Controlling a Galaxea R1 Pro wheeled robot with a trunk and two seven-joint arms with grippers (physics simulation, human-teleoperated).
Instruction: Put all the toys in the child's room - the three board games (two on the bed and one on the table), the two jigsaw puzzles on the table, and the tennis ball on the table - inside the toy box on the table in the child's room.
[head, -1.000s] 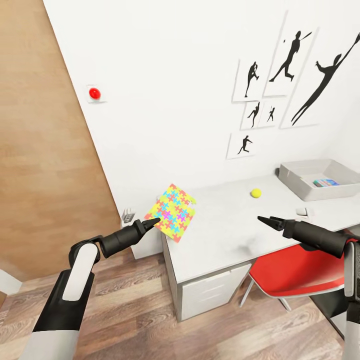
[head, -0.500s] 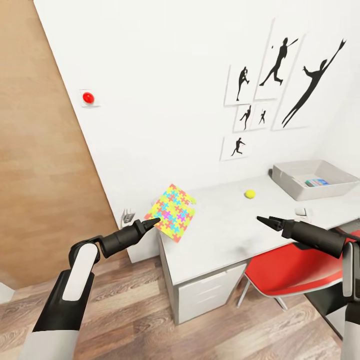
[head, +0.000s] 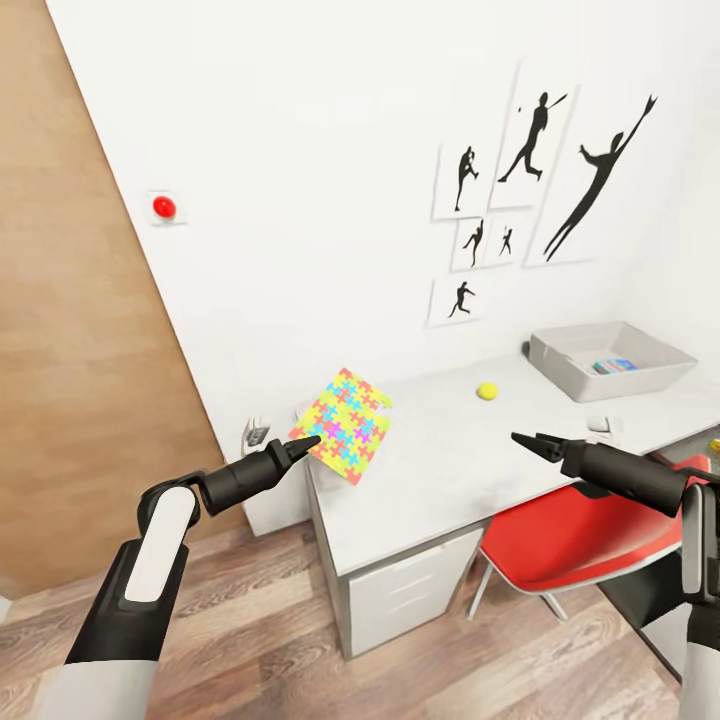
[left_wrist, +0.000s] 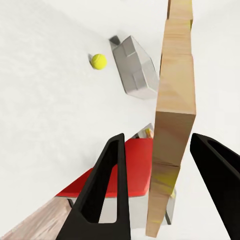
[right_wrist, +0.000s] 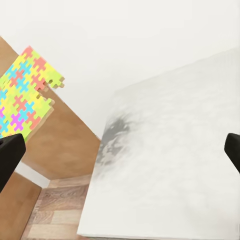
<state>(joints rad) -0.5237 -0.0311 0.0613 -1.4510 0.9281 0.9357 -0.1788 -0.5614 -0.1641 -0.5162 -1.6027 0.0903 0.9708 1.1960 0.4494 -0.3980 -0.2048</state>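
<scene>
My left gripper is shut on a bright jigsaw puzzle and holds it tilted in the air over the table's left end. In the left wrist view the puzzle runs edge-on, brown-backed, between the two fingers of the left gripper. The tennis ball lies on the table toward the wall. Further right stands the grey toy box with a blue board game inside. My right gripper hovers open above the table's front, holding nothing.
A red chair is tucked under the table below my right arm. A small white object lies near the table's front edge. A wooden door is at left, and white drawers sit under the table's left end.
The whole picture has slid left and slightly down, so the camera moved. Both arms and the held puzzle keep the same place in the view.
</scene>
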